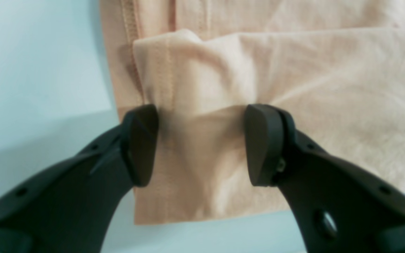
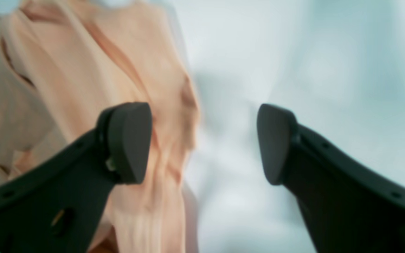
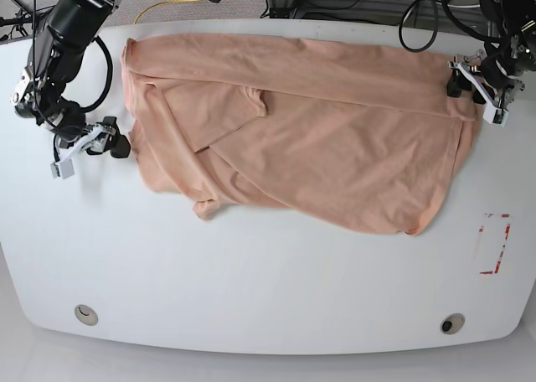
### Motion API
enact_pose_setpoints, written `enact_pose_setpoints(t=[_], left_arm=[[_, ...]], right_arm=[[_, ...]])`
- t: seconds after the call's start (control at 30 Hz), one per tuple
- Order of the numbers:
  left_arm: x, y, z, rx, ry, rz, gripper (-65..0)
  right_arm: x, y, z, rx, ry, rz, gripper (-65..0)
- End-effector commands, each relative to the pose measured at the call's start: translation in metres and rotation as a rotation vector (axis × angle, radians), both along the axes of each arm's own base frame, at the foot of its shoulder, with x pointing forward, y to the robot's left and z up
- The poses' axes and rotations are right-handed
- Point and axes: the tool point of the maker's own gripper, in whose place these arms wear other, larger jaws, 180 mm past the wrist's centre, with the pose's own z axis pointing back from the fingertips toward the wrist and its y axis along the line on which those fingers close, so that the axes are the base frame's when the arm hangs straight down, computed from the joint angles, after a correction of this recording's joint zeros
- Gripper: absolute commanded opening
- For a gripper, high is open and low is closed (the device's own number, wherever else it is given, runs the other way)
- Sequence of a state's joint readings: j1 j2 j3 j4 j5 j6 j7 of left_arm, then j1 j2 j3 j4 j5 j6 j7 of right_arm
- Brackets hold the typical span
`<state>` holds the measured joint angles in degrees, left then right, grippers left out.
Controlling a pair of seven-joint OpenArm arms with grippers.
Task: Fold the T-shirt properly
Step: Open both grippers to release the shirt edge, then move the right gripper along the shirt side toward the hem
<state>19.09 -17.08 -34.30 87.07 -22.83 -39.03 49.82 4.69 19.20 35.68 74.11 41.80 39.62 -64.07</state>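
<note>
Lying spread across the far half of the surface [image 3: 268, 298], the T-shirt [image 3: 318, 139] was only partly folded. Its long far edge looked doubled over toward the middle, and one sleeve [image 3: 222, 105] lay turned in on the body near the right arm's end. The near hem sagged in a loose curve and wrinkles ran across the cloth, so I judged this an early stage: one lengthwise fold roughly laid, the near side not yet brought in, and the crosswise folds all left to do. I saw no patch, so the plain side seemed to be up.

My left gripper [image 1: 202, 144] sat at the shirt's corner on the base view's right. In the left wrist view its jaws stood partly open over a folded hem edge, with cloth lying between the pads but nothing pinched; whether the tips touched the fabric I could not tell.

My right gripper [image 2: 202, 144] was just beside the other end of the shirt, off the cloth by the base view. Its jaws stood wide apart and held nothing. In the right wrist view, which was blurred, bunched fabric showed behind one finger and bare surface behind the gap.

Beyond the shirt, cables [image 3: 419, 13] trailed past the far rim, and a red-marked rectangle [image 3: 492, 244] sat near the right-hand edge.
</note>
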Motion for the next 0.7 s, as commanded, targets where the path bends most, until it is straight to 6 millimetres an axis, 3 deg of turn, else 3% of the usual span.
enact_pose_setpoints(t=[0.0, 0.17, 0.3, 0.43, 0.67], left_arm=[[-0.046, 0.014, -0.021, 0.058, 0.193, 0.023, -28.5], [-0.063, 0.018, -0.024, 0.057, 0.251, 0.043, -28.5], [-0.085, 0.022, -0.027, 0.064, 0.295, 0.055, -28.5], [-0.087, 0.022, -0.024, 0.079, 0.292, 0.044, -28.5], [-0.096, 0.023, -0.018, 0.106, 0.305, 0.022, -28.5]], right_arm=[[0.015, 0.0, 0.012, 0.002, -0.048, 0.012, -20.6], [0.034, 0.027, 0.005, 0.045, -0.04, 0.074, -20.6], [0.041, 0.037, 0.001, 0.071, -0.05, 0.079, -20.6], [0.05, 0.038, -0.004, 0.108, -0.047, 0.058, -20.6], [0.061, 0.063, -0.009, 0.118, -0.046, 0.119, -20.6]])
